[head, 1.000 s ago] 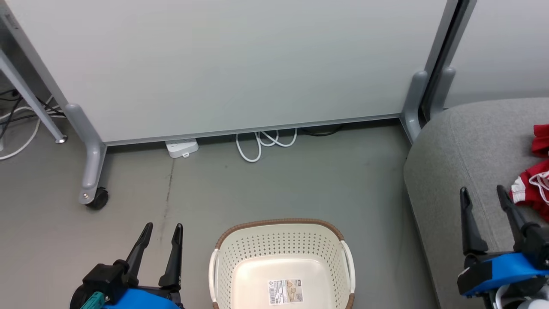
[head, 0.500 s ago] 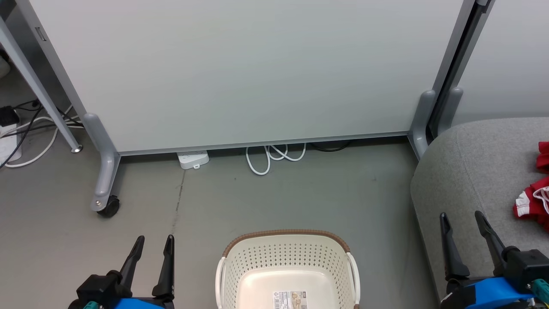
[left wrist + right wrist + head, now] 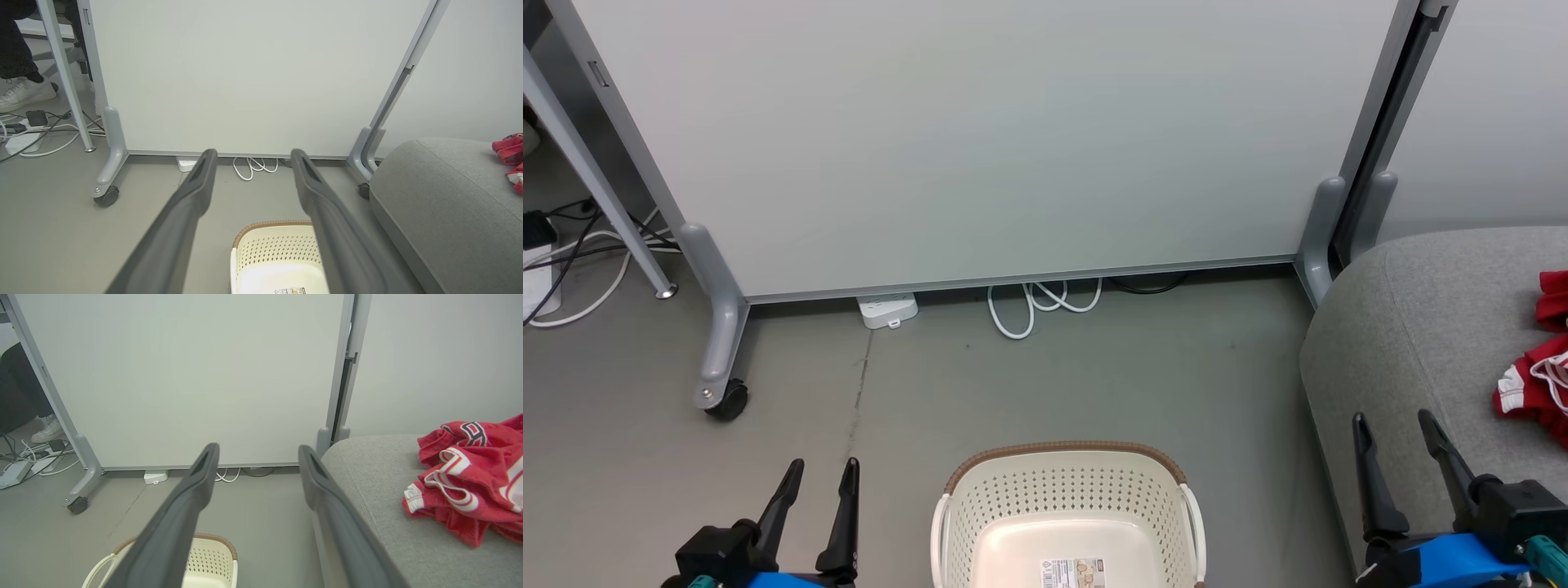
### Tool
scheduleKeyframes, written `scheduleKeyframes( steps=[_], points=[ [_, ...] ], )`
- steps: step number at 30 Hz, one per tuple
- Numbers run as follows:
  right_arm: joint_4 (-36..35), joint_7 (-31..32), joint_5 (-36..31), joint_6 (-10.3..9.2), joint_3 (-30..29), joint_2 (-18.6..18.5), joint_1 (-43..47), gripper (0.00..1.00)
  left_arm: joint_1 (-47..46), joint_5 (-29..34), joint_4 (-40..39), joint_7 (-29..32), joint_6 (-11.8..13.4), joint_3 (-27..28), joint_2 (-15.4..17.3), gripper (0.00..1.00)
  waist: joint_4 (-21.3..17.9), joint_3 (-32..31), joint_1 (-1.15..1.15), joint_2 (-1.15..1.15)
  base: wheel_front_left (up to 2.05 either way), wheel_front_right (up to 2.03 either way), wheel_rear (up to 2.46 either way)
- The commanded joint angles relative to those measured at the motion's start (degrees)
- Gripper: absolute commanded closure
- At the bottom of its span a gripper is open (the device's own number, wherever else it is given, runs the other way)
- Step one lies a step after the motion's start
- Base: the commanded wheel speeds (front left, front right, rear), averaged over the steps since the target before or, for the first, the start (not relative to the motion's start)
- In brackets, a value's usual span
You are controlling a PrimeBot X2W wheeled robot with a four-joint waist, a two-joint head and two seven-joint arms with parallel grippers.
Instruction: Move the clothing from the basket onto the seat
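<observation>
As clothing lies on seat, L pincer & R pincer gape.

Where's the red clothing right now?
The clothing lies bunched on the grey sofa at the head view's right edge, right of the basket and just beyond the right gripper.

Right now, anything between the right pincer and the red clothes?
Nothing visible. Bare sofa lies between the open right pincer and the clothes, which are already on the sofa. The visible part of the basket holds none.
</observation>
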Motion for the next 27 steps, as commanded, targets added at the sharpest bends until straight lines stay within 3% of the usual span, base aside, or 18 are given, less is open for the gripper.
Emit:
scheduleKeyframes(
  steps=[1, 5, 6, 15, 27],
  points=[
    [0.2, -0.3, 0.4, -0.02, 0.2, 0.2, 0.1, 0.0, -0.7, -0.2, 0.1, -0.2, -0.2, -0.2, 0.5, 0.0, 0.0, 0.0, 0.0, 0.0, 0.0, 0.0, 0.0],
    [0.8, -0.7, 0.9, -0.02, 0.4, 0.2, -0.3, 0.0, -1.0, -0.6, 0.6, -0.2, -0.2, -0.6, 0.7, 0.0, -0.1, 0.0, 0.0, 0.0, 0.0, 0.0, 0.0],
    [0.8, -0.4, 0.5, 0.0, 0.3, 0.0, -0.1, 1.0, -0.3, -0.4, 0.6, 0.0, 0.0, -0.7, 0.3, 1.0, -0.1, 0.0, 0.0, 0.0, 0.0, 0.0, 0.0],
    [5.9, 0.2, 0.9, 0.01, 0.3, 0.3, 0.5, 1.0, 2.5, -0.8, 4.5, 0.5, 0.0, -1.4, -1.2, 1.0, -0.2, 0.0, 0.0, 0.0, 0.0, 0.0, 0.0],
    [7.5, 1.5, 15.0, 0.01, 0.0, 0.3, -1.4, 1.0, 1.8, -12.2, 2.7, 3.8, 0.0, 1.2, -1.7, 1.0, -0.4, 0.1, 0.0, 0.0, 0.0, 0.0, 0.0]
  ],
)
